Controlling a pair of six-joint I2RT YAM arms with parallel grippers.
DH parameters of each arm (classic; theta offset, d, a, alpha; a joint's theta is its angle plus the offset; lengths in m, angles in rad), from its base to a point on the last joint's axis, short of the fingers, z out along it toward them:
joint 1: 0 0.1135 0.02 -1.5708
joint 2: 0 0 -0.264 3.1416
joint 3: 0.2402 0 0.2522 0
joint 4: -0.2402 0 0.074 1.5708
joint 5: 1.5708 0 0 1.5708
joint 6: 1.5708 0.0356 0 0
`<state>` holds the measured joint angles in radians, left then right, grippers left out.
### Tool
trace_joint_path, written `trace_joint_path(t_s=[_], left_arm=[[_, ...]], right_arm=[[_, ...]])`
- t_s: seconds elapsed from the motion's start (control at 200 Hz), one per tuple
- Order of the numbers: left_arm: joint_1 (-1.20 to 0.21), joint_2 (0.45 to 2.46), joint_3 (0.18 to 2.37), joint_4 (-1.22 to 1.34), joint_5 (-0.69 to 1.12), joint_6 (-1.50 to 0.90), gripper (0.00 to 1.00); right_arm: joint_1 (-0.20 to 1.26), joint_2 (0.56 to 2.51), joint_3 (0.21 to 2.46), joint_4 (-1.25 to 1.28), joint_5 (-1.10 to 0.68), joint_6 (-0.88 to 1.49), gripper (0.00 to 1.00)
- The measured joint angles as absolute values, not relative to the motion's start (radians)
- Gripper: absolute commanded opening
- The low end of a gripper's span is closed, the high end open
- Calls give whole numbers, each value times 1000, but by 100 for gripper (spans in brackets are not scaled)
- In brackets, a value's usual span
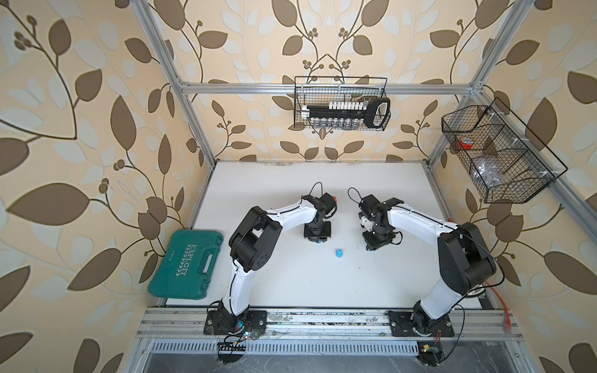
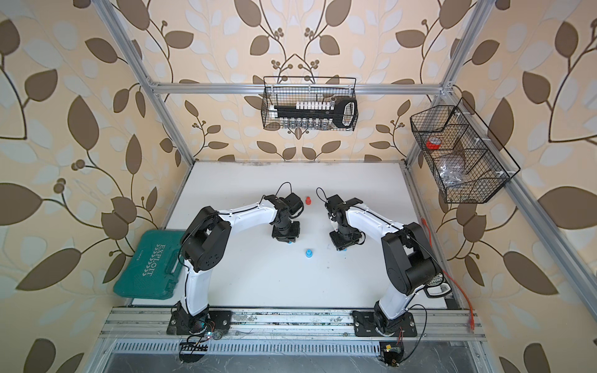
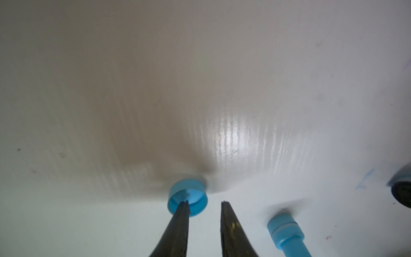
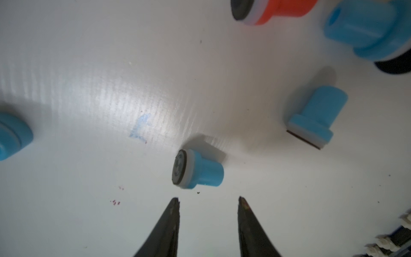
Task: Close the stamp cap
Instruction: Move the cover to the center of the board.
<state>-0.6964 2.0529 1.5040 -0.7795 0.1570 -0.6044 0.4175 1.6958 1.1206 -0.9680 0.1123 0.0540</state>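
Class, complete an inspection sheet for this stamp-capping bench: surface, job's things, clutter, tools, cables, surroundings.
Surface: white tabletop, blue ink smudge, red specks.
Job's things: blue round plastic cap lying open side up; uncapped blue plastic stamp lying on its side.
Clutter: second blue stamp; red plastic stamp; green plastic tool case at the table's edge.
Tools: left tool narrowly open, one fingertip over the cap; right tool open near the lying stamp.
Cables: black loops at both wrists; orange cable beyond the right arm.
Surroundings: two black wire baskets on leaf-patterned walls.
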Motion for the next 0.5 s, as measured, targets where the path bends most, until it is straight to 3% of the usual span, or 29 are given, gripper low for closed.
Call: trace_joint_path(t_s=[0.5], left_arm=[[-646, 2104, 1592, -799, 157, -582, 28]], right_arm=[[421, 1799, 1145, -979, 78, -31, 36]])
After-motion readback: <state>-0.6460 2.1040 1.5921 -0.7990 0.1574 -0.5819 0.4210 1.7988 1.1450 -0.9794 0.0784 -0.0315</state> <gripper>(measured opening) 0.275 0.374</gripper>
